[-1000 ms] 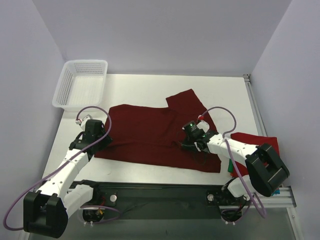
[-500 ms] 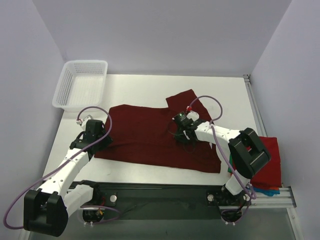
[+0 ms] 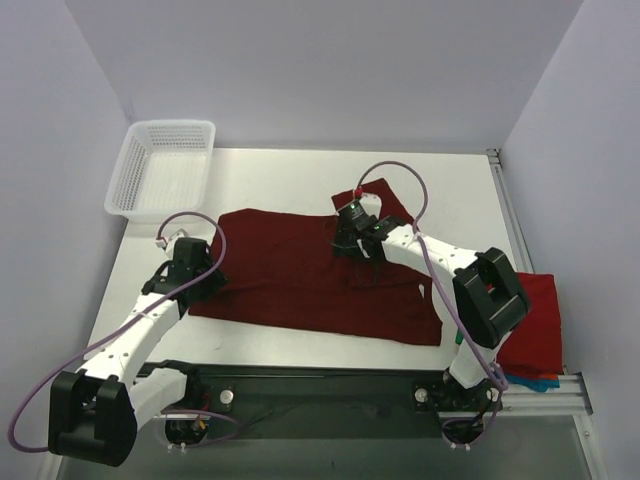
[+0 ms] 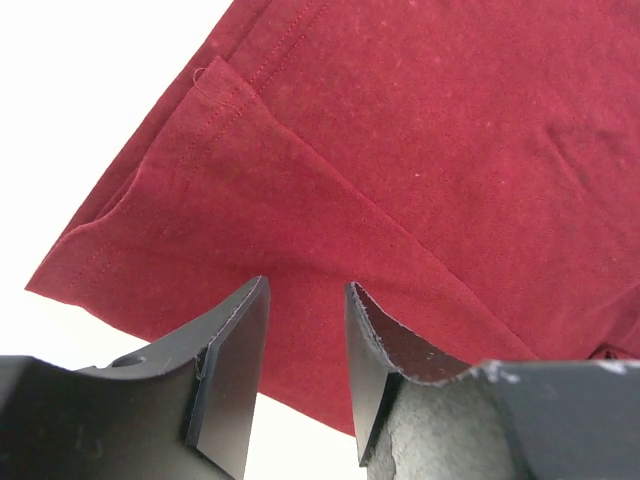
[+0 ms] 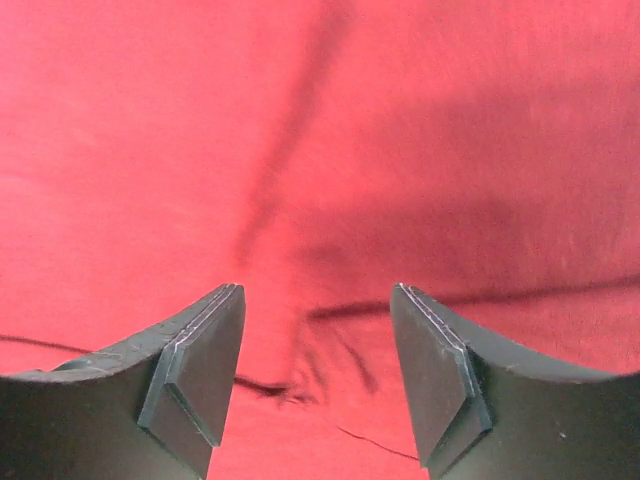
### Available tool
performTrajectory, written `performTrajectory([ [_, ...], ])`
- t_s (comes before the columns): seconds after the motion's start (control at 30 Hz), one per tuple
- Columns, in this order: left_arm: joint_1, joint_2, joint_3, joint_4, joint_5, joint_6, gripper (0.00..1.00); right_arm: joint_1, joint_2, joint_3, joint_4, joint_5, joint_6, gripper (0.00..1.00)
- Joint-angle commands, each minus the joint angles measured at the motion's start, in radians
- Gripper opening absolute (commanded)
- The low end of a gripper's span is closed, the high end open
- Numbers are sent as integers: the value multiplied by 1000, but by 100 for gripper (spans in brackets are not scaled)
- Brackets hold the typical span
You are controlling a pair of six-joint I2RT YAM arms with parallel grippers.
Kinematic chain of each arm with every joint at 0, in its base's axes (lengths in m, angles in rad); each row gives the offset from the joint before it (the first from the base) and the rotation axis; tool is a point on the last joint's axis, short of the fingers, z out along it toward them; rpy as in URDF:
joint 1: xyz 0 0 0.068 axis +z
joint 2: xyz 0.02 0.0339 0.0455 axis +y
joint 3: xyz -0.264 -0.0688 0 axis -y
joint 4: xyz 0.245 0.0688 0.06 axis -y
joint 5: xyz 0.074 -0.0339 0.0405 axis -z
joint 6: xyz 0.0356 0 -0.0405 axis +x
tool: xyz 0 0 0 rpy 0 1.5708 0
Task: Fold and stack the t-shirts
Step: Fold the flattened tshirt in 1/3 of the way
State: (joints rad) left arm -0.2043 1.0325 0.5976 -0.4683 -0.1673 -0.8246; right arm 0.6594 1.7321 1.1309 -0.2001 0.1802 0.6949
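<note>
- White mesh basket point(image 3: 165, 165) — stands beyond the far-left corner of the maroon t-shirt point(image 3: 290, 275), apart from it. No hazard is likely unless a lifted fold is swung that way.
- Left gripper point(image 4: 306, 300) — at the maroon t-shirt's left edge, just above a turned-over, hemmed flap. Its jaws are set narrow, with only cloth seen through the gap and nothing clamped. Judged risk: closing here may take one layer of the flap and leave the other behind, so the edge skews.
- Maroon t-shirt — spread flat across the middle of the table point(image 3: 280, 185), one sleeve jutting past its far-right corner. That loose sleeve could end up trapped crooked inside a fold.
- Right gripper point(image 5: 318, 300) — over the maroon t-shirt's upper middle, near that sleeve, jaws wide and empty. Judged risk: a pinch in mid-panel rather than at an edge would bunch the cloth, and a pull could drag the garment from under the left gripper.
- Brighter red t-shirt point(image 3: 535, 315) — right of the maroon t-shirt, at the table's edge, partly behind the right arm. An elbow sweep could push it off.
</note>
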Motion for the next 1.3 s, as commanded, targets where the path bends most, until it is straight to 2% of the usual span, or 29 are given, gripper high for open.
performTrajectory([
  [0.0,-6,6,42,49,23,15,47,-14,-6,105,-79,30,-95,61],
  [0.1,-13,12,47,74,66,56,47,-14,-64,112,-130,61,-71,61],
  [0.2,-55,43,62,115,124,109,48,-27,-150,3,-136,68,-26,57],
  [0.27,-133,67,79,140,141,117,48,-47,-251,-115,-133,59,27,53],
  [0.37,-271,112,97,196,112,117,49,-90,-377,-233,-111,48,63,53],
  [0.5,-421,222,166,270,109,105,52,-201,-529,-464,0,-69,71,54],
  [0.57,-502,274,197,305,112,104,52,-245,-551,-509,30,-108,58,54],
  [0.8,-664,546,375,373,130,111,56,-380,-530,-569,135,-225,34,54],
  [0.97,-713,694,491,390,143,108,57,-422,-502,-586,180,-255,37,54],
  [1.27,-742,840,607,379,141,99,57,-448,-462,-596,189,-266,37,54],
])
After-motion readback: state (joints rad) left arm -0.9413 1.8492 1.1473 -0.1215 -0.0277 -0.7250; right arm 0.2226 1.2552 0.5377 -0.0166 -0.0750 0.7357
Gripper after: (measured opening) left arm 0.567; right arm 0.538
